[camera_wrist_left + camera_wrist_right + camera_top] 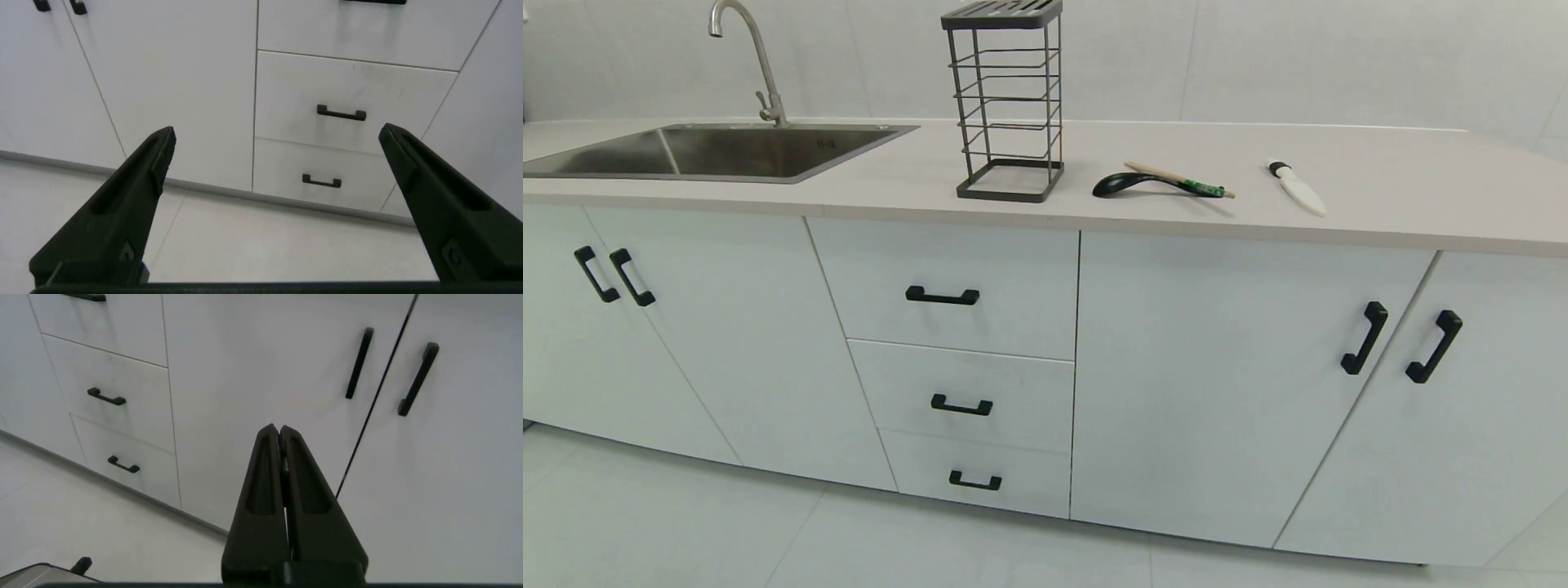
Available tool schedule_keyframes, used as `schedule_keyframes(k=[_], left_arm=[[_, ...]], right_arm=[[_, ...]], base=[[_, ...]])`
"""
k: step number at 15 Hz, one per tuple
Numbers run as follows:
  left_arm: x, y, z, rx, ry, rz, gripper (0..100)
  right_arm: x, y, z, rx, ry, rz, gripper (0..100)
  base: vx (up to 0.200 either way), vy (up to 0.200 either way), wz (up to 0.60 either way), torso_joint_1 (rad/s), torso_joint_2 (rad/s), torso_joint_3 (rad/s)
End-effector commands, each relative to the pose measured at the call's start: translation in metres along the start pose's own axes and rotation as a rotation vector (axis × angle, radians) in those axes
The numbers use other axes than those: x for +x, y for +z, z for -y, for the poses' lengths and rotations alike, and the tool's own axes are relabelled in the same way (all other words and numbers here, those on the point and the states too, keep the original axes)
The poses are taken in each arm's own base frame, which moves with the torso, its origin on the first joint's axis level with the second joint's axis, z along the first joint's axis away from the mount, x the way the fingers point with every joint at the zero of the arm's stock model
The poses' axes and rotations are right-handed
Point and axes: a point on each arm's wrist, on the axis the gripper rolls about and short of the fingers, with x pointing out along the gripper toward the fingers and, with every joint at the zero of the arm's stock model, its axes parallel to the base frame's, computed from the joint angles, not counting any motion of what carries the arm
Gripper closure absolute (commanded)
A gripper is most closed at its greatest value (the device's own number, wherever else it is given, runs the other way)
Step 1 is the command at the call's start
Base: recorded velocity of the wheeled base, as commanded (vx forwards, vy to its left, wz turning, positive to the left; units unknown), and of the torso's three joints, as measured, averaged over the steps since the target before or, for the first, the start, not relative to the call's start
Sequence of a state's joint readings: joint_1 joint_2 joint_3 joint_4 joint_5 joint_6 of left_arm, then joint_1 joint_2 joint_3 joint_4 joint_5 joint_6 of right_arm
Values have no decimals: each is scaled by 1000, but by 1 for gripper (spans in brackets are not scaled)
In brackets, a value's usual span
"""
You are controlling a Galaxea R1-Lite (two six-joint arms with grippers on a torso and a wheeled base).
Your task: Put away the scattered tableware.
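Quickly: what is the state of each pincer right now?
Left pincer: open, holding nothing.
Right pincer: closed, holding nothing.

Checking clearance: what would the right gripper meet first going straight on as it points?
The right gripper would likely meet the white cabinet door, between the drawers and its black handle; depth is unclear.

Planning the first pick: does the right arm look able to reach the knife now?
Likely no, still too far off: the knife lies clear on the counter, but the right claw is shut, low before the cabinet doors.
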State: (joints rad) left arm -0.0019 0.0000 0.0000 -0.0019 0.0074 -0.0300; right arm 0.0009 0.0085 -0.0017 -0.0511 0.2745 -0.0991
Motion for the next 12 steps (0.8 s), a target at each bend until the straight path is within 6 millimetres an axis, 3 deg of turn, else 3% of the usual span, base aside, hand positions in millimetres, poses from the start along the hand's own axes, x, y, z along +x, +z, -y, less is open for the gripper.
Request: schedule_keyframes(k=[1, 3, 12], left_arm=[[0, 0, 0, -2, 1, -2, 0], [0, 0, 0, -4, 1, -2, 0], [0, 0, 1, 53, -24, -4, 0]], right_arm=[[0, 0, 0, 0, 1, -3, 100], [0, 0, 0, 0, 1, -3, 100], [0, 0, 0, 0, 4, -2, 100]], base=[[200, 0, 0, -2, 2, 2], [200, 0, 0, 7, 5, 0], [0, 0, 0, 0, 0, 0]])
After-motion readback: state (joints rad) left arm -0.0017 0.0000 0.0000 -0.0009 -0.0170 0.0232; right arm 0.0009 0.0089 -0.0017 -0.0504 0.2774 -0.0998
